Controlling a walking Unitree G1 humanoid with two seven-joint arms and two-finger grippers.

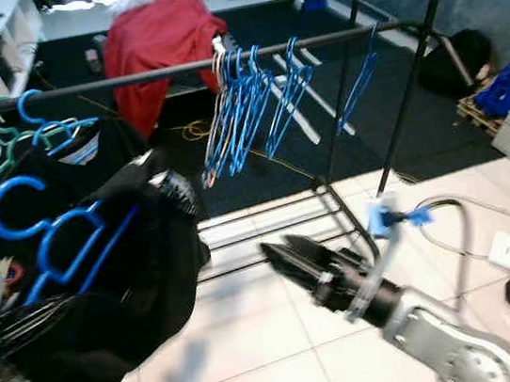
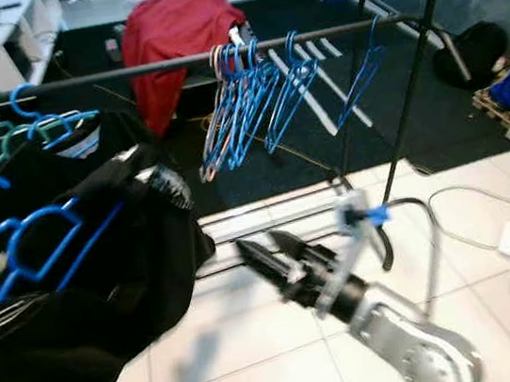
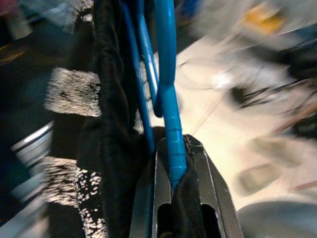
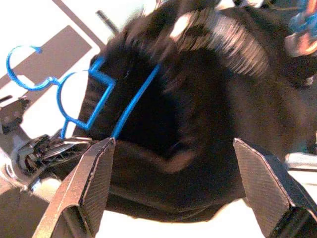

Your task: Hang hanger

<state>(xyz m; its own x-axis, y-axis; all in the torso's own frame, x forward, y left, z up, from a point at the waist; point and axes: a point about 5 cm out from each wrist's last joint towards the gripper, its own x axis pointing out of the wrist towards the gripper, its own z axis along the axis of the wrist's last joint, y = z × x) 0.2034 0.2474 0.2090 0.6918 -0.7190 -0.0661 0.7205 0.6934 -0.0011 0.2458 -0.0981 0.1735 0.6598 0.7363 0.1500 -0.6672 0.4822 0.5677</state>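
Left wrist view: left pincer (image 3: pixel 173 173) clamped on blue hanger (image 1: pixel 49 244) w/ black garment (image 1: pixel 127 294) draped on it, held low at left, below rail (image 1: pixel 171 70). Right pincer (image 4: pixel 173 193) spread wide, empty, pointing at garment, apart from it. Blue hangers (image 1: pixel 253 106) on rail; count unclear, blurry. Red cloth (image 1: pixel 158 43) behind.

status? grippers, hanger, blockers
Left gripper shut on blue hanger carrying black garment, below rail. Right gripper open, empty. Rail already holds hangers.
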